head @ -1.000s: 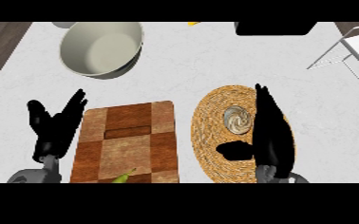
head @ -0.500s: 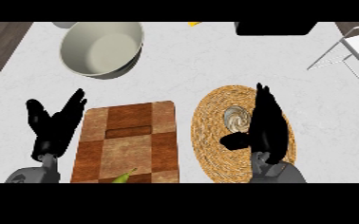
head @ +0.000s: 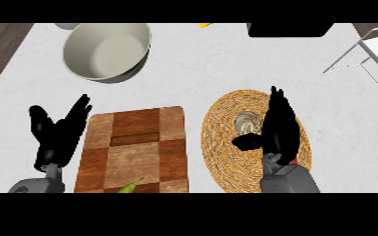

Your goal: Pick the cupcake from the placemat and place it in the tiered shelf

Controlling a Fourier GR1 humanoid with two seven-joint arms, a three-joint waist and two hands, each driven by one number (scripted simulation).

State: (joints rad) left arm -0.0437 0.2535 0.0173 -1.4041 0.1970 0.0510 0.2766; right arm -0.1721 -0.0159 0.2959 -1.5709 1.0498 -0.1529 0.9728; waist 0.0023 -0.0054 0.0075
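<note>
The white counter (head: 207, 65) is holding everything, with a big pale bowl (head: 107, 50) sitting far back on the left. A checkered wooden board (head: 133, 147) is lying in front, and beside it the round woven placemat (head: 221, 140). The wire tiered shelf (head: 354, 55) is peeking in at the right edge, well apart. The right hand (head: 277, 127) is reaching over the mat, fingers straight, thumb out, gripping nothing. The left hand (head: 59, 132) is resting open. The cupcake (head: 247, 125) is sitting on the mat, not yet picked; everything is left.
</note>
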